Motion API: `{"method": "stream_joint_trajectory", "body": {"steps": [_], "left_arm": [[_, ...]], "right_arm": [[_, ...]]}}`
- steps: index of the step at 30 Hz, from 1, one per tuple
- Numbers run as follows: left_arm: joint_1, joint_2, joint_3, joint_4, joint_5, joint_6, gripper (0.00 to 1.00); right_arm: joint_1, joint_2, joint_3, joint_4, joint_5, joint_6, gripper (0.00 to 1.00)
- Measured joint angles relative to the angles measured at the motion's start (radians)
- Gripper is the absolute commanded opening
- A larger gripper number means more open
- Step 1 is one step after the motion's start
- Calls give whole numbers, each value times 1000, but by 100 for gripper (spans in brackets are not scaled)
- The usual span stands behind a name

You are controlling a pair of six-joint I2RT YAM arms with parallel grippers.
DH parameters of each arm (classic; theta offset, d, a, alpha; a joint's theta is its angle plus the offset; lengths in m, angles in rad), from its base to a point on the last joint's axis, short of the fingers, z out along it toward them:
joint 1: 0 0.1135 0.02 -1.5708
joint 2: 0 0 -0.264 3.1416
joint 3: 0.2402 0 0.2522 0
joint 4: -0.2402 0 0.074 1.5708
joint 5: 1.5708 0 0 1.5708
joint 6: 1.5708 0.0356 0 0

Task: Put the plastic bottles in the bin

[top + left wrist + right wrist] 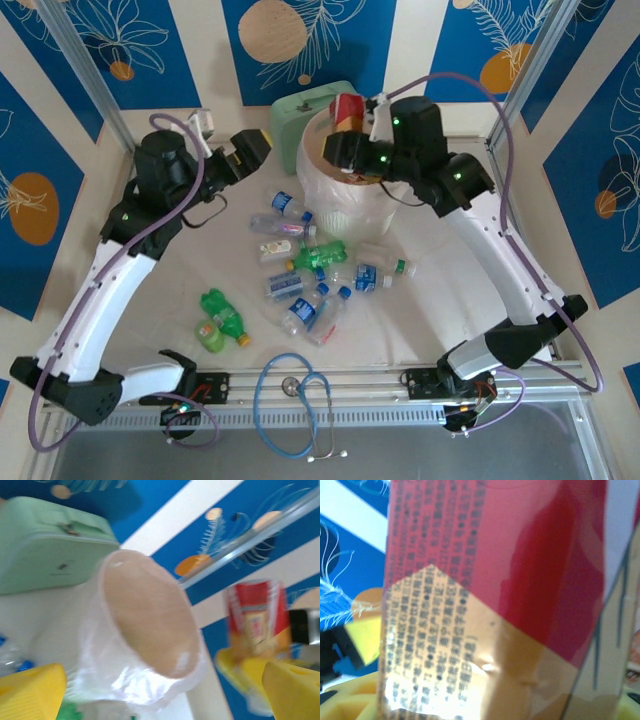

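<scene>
Right tool (354,135): clamped on red and gold carton (347,106), above bin (340,210) far rim.
Left tool (250,150): wide open, empty.
Risk: an early release could clip the rim.

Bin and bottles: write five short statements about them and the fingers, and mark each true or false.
1. The right fingers grip a red and gold carton. True.
2. The left fingers are shut on a green bottle. False: they stand open and hold nothing.
3. A mint-green box stands behind the bin. True.
4. The stethoscope lies inside the bin. False: it lies at the near edge of the table.
5. Every bottle is already in the bin. False: many bottles lie on the table in front of it.
</scene>
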Motion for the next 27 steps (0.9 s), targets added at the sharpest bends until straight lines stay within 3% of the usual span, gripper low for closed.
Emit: {"method": "stream_joint_trajectory", "body": {"steps": [9,11,15,18,27], "left_arm": [[10,-93,-296,-176,-179,44,100],[13,-101,-350,-213,-206,43,100],[19,-132,-429,-280,-263,40,99],[29,-153,-463,-331,-303,35,99],[98,-172,-560,-440,-369,28,96]], "right_arm": [[-146,114,29,-27,11,-48,60],[-162,154,45,-42,11,-57,65],[-179,209,83,-62,14,-73,88],[-184,220,106,-71,16,-84,94],[-171,204,200,-93,26,-110,96]]}}
